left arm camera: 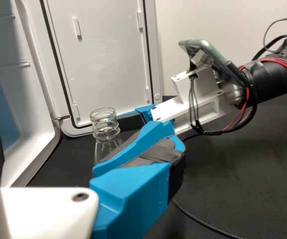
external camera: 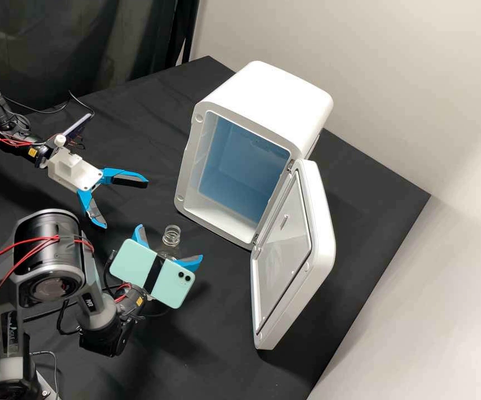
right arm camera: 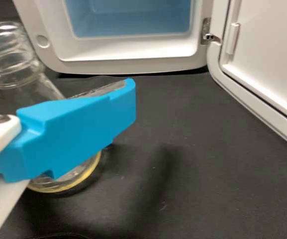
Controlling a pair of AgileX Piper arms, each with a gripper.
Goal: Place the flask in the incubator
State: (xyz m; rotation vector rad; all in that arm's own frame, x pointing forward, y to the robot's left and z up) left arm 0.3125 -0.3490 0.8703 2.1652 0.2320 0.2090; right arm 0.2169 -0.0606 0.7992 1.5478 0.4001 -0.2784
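Note:
A clear glass flask (external camera: 171, 235) stands upright on the black bench, just in front of the open white incubator (external camera: 262, 100). The incubator has a pale blue inside, and its door (external camera: 296, 250) is swung out to the right. My right gripper (external camera: 168, 245) is open, with a blue finger on each side of the flask's body. One finger (right arm camera: 83, 124) crosses in front of the flask (right arm camera: 14, 64); whether it touches the glass is unclear. My left gripper (external camera: 125, 203) hangs open and holds nothing, to the left of the flask (left arm camera: 105, 130) and apart from it.
The incubator door stands close to the right of the flask. A mint green phone (external camera: 151, 272) is mounted on the right wrist. Red cables run along both arms. The bench edge (external camera: 362, 311) drops off to the right beyond the door.

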